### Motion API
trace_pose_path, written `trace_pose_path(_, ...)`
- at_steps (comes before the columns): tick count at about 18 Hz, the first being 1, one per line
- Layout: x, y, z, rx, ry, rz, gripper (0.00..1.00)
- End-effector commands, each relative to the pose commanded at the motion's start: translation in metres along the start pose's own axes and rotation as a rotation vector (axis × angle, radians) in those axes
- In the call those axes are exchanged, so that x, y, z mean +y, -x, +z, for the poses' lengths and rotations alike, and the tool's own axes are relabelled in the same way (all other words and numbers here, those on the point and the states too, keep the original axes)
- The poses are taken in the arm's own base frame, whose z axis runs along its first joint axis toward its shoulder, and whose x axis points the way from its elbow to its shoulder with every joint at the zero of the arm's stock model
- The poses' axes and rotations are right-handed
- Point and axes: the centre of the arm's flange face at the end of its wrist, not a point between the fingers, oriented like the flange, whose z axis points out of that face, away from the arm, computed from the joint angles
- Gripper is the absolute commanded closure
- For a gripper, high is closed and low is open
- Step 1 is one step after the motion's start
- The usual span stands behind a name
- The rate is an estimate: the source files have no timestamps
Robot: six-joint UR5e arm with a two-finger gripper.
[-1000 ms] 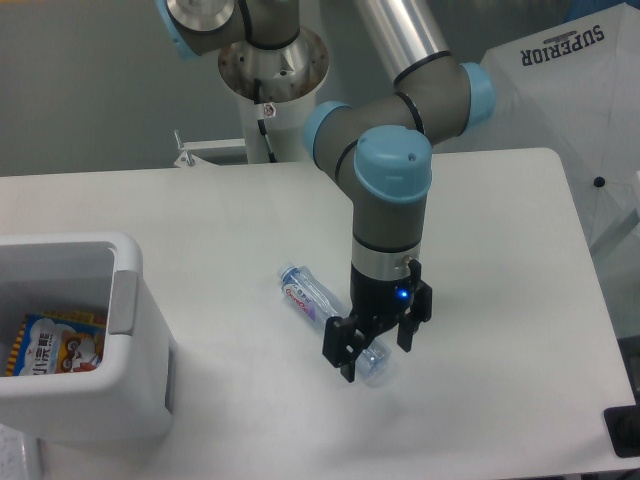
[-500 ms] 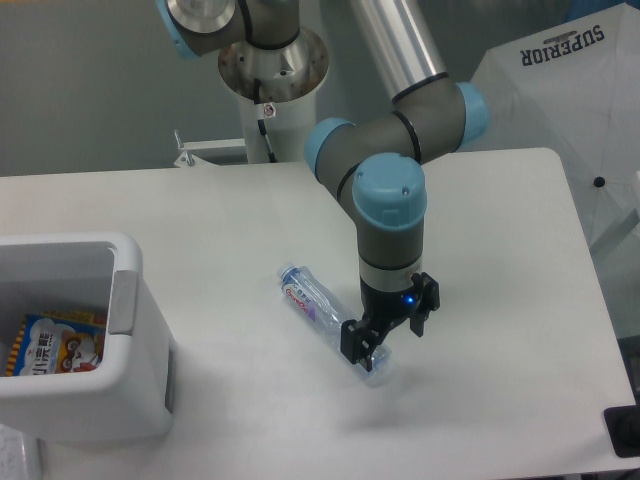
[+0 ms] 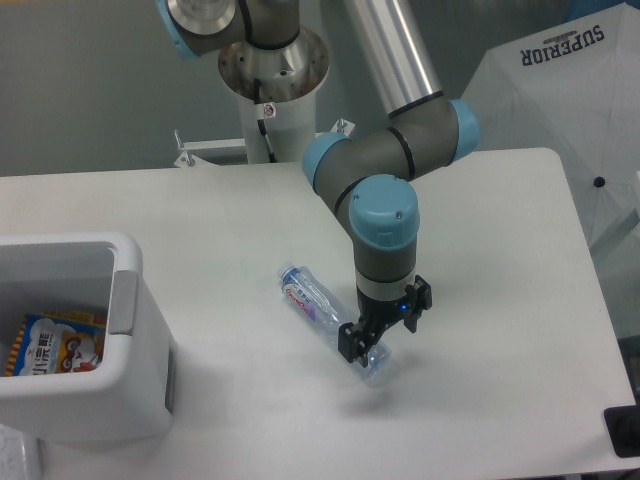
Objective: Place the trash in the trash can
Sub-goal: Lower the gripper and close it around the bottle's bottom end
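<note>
A clear plastic bottle [image 3: 312, 296] with a pink-and-blue label lies on its side on the white table, cap end pointing up-left. My gripper [image 3: 378, 336] is low over the bottle's lower-right end. Its jaws stand open, still above the bottle. The white trash can [image 3: 125, 300] with a grey side panel stands at the table's left front. The crumpled tissue wad is not in view.
A colourful printed packet [image 3: 55, 345] lies inside the trash can. The arm's base column [image 3: 272, 75] stands at the back edge of the table. A white umbrella-like cover [image 3: 580, 90] is off the table's right side.
The gripper has come down closer above the bottle's lower end, and the wrist shifted slightly left. The bottle has not moved.
</note>
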Motion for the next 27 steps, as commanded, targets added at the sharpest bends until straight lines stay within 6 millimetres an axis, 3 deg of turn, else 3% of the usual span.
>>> trace_pose_path(6, -0.002, 0.0, 0.035, -0.009, 0.044, -0.011, 0.0)
trace_pose_path(12, 0.0, -0.006, 0.034, 0.001, 0.045, -0.007, 0.0)
trace_pose_path(17, 0.004, -0.008, 0.051, -0.007, 0.07, -0.002, 0.0)
trace_pose_path(27, 0.006, -0.008, 0.064, -0.012, 0.088, 0.004, 0.01)
